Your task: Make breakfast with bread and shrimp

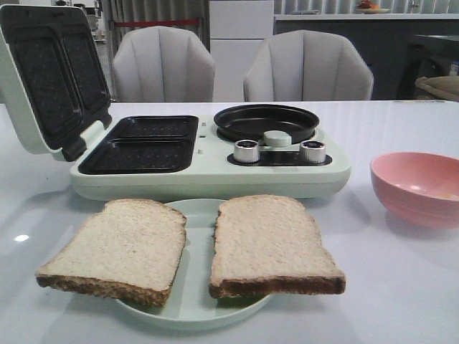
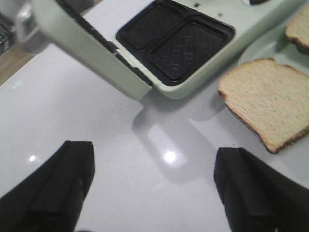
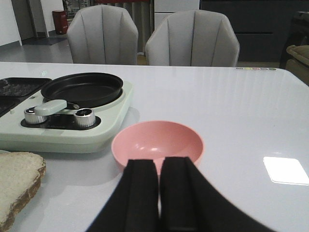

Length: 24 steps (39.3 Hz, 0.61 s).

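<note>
Low in the front frame, two slices of bread (image 1: 269,247) lie side by side on one pale green plate (image 1: 193,304), overhanging its rim, likely staged for easy pickup. Just behind, centre of frame, one breakfast maker (image 1: 208,161) stands with its lid (image 1: 50,79) tipped up at upper left, exposing two sandwich plates (image 1: 143,143), probably opened so slices can drop straight in. One round black pan (image 1: 267,122) sits on its right half, two silver knobs (image 1: 247,150) in front of it. One pink bowl (image 1: 416,188) at right of frame, apart from the plate. Shrimp: can't confirm, only a faint pale smudge inside the bowl's far edge, too small to tell. Two grey chairs (image 1: 163,64) behind the table (image 1: 401,287).

Left gripper (image 2: 154,188): fingers spread wide, released, holding nothing, hanging over bare table beside the near slice and the lid's edge. Right gripper (image 3: 158,193): fingers part open, holding nothing, aimed at the pink bowl just ahead. Neither arm shows in the front frame. Judgement: task not started, bread not yet loaded
</note>
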Tool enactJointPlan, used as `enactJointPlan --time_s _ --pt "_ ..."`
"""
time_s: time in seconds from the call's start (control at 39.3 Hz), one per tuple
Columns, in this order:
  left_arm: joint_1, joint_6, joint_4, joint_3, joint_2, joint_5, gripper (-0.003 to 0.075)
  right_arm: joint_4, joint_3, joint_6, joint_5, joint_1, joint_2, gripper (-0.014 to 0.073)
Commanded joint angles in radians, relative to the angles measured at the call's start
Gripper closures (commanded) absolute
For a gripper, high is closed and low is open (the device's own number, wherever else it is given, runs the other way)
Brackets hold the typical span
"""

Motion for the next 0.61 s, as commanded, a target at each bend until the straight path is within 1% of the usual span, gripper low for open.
enactJointPlan --time_s 0.0,0.1,0.18,0.25,0.33,0.48,0.59 --pt "-0.101 -0.002 0.092 -0.028 0.097 -0.042 0.0155 -0.016 -0.018 -0.002 -0.076 -0.006 -0.022 0.0408" --pt "-0.218 -0.027 0.175 -0.028 0.198 -0.03 0.0155 -0.016 -0.018 -0.002 -0.076 -0.006 -0.022 0.0408" --pt "-0.287 -0.112 0.282 -0.028 0.272 -0.025 0.0155 -0.016 -0.018 -0.002 -0.076 -0.006 -0.022 0.0408" --pt "-0.335 -0.209 0.403 -0.028 0.345 -0.014 0.0155 -0.016 -0.018 -0.002 -0.076 -0.006 -0.022 0.0408" --pt "-0.36 -0.259 0.484 -0.028 0.416 -0.014 0.0155 -0.016 -0.018 -0.002 -0.076 -0.006 -0.022 0.0408" --pt "-0.388 -0.304 0.568 -0.028 0.543 -0.014 0.0155 -0.016 -0.018 -0.002 -0.076 -0.006 -0.022 0.0408" --pt "-0.411 -0.374 0.644 -0.028 0.606 -0.014 0.0155 -0.016 -0.018 -0.002 -0.076 -0.006 -0.022 0.0408"
